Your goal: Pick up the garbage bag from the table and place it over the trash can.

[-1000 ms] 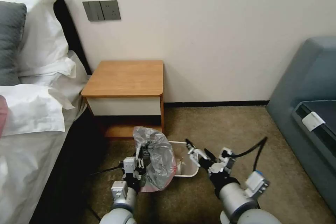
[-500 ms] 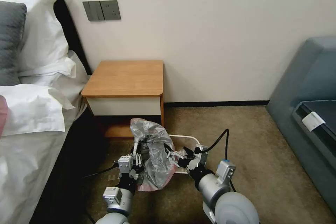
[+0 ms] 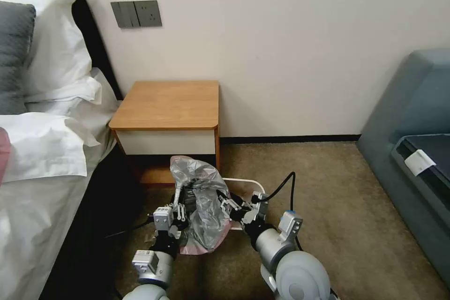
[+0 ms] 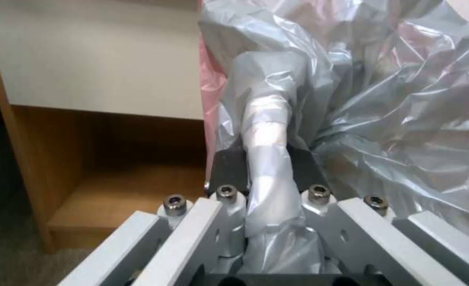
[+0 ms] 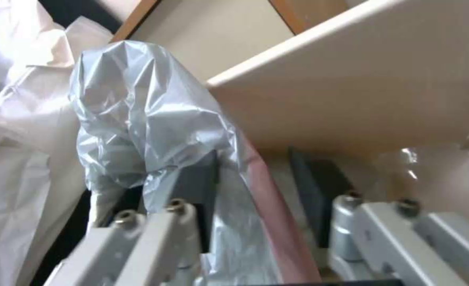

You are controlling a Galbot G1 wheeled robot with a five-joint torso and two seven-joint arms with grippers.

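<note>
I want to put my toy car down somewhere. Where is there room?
The table top is bare wood, between the bed and the wall. The carpet toward the sofa is open too. It is crowded at the trash can, where both grippers handle the garbage bag.

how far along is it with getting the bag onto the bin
Pickup looks done: the nightstand top is bare and the garbage bag hangs bunched in front of it. In hand: the left gripper is shut on a fold of the bag, and the right gripper is closing with the bag's pink rim between its fingers, beside the trash can. Left: spreading the bag over the can's rim.
</note>
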